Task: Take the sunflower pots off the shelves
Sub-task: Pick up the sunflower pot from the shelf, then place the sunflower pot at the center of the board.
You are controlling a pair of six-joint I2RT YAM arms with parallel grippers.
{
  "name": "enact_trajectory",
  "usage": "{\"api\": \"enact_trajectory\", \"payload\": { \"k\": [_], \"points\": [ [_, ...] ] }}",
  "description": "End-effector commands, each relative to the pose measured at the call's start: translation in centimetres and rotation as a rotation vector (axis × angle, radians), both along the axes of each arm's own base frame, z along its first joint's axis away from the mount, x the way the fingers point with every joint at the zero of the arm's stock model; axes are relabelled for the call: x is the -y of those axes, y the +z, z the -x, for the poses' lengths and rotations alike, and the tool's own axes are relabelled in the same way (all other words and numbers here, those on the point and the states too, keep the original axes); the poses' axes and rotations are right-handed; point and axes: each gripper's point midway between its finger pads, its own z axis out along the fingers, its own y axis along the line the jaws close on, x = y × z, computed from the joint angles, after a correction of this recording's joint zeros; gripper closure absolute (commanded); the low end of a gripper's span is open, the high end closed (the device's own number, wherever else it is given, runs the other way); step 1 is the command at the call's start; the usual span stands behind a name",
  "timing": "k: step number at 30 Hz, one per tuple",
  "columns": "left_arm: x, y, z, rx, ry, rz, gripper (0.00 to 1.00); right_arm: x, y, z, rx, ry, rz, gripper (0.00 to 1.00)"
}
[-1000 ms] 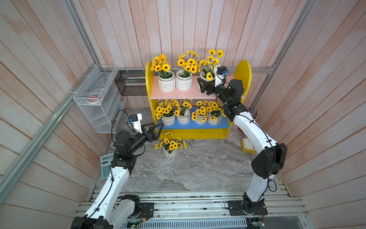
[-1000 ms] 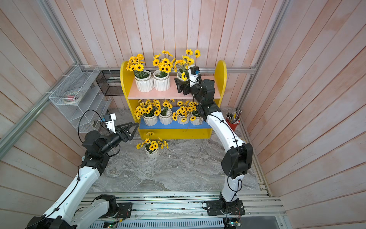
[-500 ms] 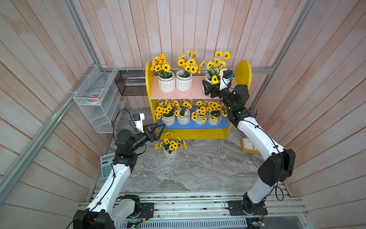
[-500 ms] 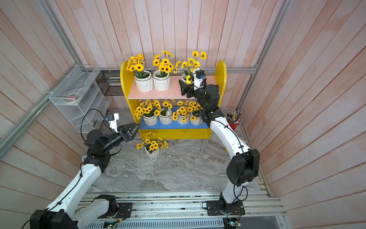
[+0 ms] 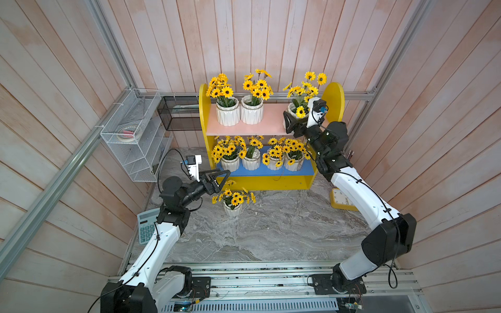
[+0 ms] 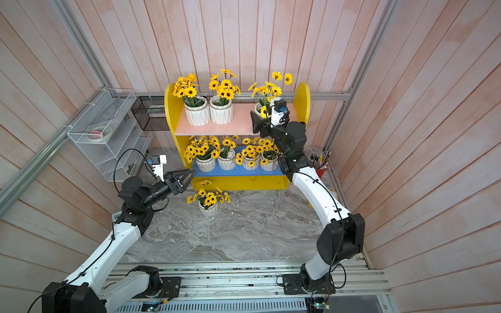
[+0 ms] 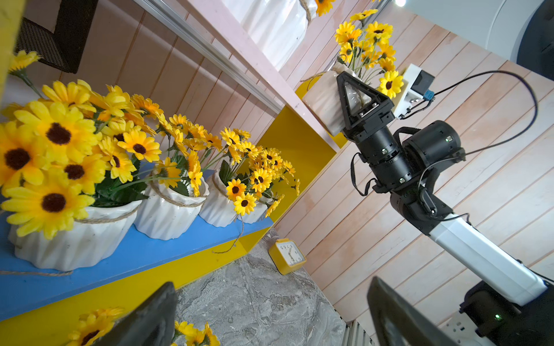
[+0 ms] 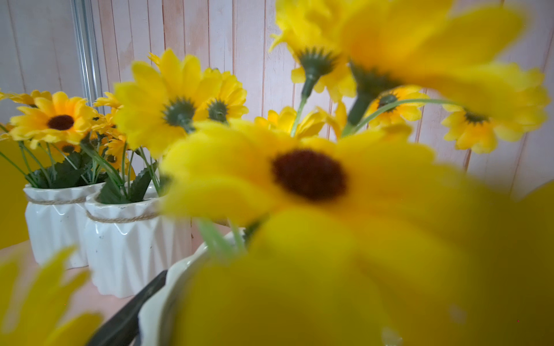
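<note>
Entry: the right-end pot (image 5: pixel 292 108), one of the sunflower pots, sits between the fingers of the right claw (image 5: pixel 292 119) at the front edge of the pink upper board (image 5: pixel 271 119) of the shelves (image 5: pixel 336 97). The claw is spread wide and clasps the pot by its sides. One black finger (image 7: pixel 341 80) lies against the white wall; the far finger is hidden behind the pot. Cannot tell whether the pot's base touches the board. Its blooms crowd the right wrist camera, so that view is mostly blur.

Beyond this claw along the same board: middle pot (image 5: pixel 252 113) and left-end pot (image 5: pixel 227 115), upright, touching each other. Below the claw, on the blue lower board (image 5: pixel 260 174): four lower pots (image 5: pixel 250 162), upright in a close row.

Left claw (image 5: pixel 223 178): wide, holding nothing, raised off the bench (image 5: pixel 271 230) near the blue board's front corner. Just below and beside it the bench pot (image 5: pixel 232 210) stands upright, apart from the fingers.

Periphery:
- yellow clock (image 5: pixel 342 199) on the bench under the right arm
- calculator (image 5: pixel 145 226) behind the left claw, by that arm
- white wire rack (image 5: pixel 130 141) and black mesh basket (image 5: pixel 179 113) against the wall
</note>
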Motion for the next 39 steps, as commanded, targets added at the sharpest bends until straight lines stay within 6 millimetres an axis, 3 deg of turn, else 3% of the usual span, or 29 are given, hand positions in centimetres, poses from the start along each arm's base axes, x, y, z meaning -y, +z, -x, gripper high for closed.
{"api": "enact_trajectory", "payload": {
  "k": [1,5,10,17,20,24,29,35,39],
  "points": [
    [0.6,-0.8,0.2,-0.016,-0.031,-0.001,0.0,2.0,5.6,4.1,0.17,-0.026,-0.076,1.0],
    [1.1,-1.5,0.0,-0.042,-0.035,0.001,0.0,2.3,5.3,7.1,0.194,-0.054,-0.071,1.0],
    [1.1,-1.9,-0.2,-0.052,-0.018,-0.003,0.0,0.7,3.8,10.8,0.208,-0.066,-0.03,1.0],
    [0.8,-2.8,-0.9,-0.075,0.036,-0.017,0.0,-0.7,-1.8,16.8,0.217,-0.02,-0.056,1.0],
    [0.3,-3.2,-1.3,-0.082,0.083,-0.03,0.0,-1.1,-5.5,18.9,0.197,0.021,-0.072,1.0],
    [-1.0,-3.5,-1.8,-0.089,0.187,-0.063,0.0,-1.5,-10.9,20.2,0.12,0.072,-0.084,1.0],
    [-2.8,-4.2,-2.3,-0.102,0.313,-0.077,0.0,-1.7,-17.5,20.0,0.041,0.081,-0.109,1.0],
    [-2.8,-4.4,-2.3,-0.099,0.316,-0.086,0.0,-3.0,-22.6,19.2,0.015,0.096,-0.096,1.0],
    [-2.5,-4.2,-2.2,-0.085,0.298,-0.092,0.0,-3.8,-24.6,18.8,0.01,0.104,-0.093,1.0]
  ]
}}
